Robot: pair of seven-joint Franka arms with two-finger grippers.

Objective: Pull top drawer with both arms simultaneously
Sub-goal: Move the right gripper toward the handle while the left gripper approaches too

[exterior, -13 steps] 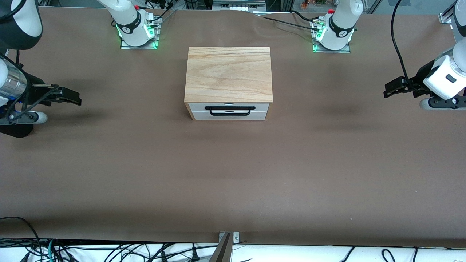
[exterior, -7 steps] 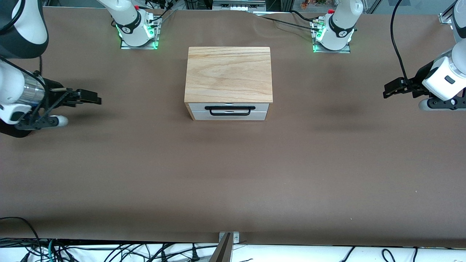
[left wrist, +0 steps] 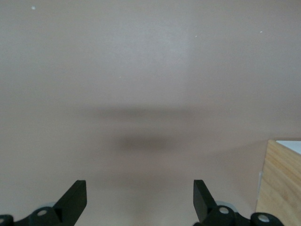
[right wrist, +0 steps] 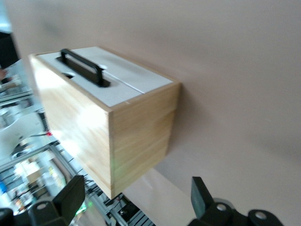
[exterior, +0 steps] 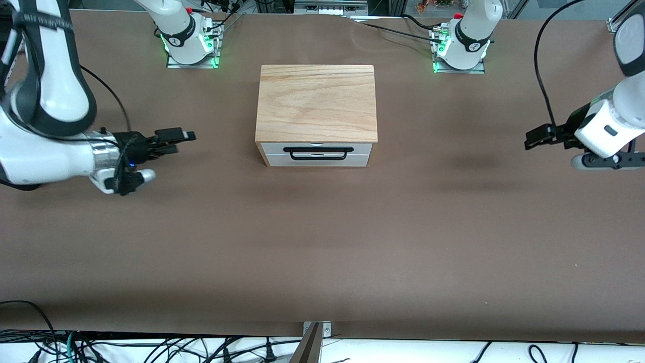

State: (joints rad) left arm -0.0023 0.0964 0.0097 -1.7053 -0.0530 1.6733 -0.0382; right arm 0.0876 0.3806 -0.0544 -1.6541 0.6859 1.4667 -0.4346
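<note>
Right now the top drawer sits pushed in flush, its white front crossed by one long black wire handle, in a single wood-topped cabinet mid-table between the two bases. One brown table carries it all. Two arms flank it: the right gripper hovers over the table toward its own end, fingers spread, and the left gripper likewise, fingers apart.

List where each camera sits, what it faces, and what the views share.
Front view: high across the table, facing both arms; right gripper and left gripper flank the cabinet, top drawer shut.
Left wrist view: on the left wrist, facing bare table; open fingertips show.
Right wrist view: on the right wrist, facing the cabinet's side; open fingertips show.
Shared: all show the cabinet.
</note>
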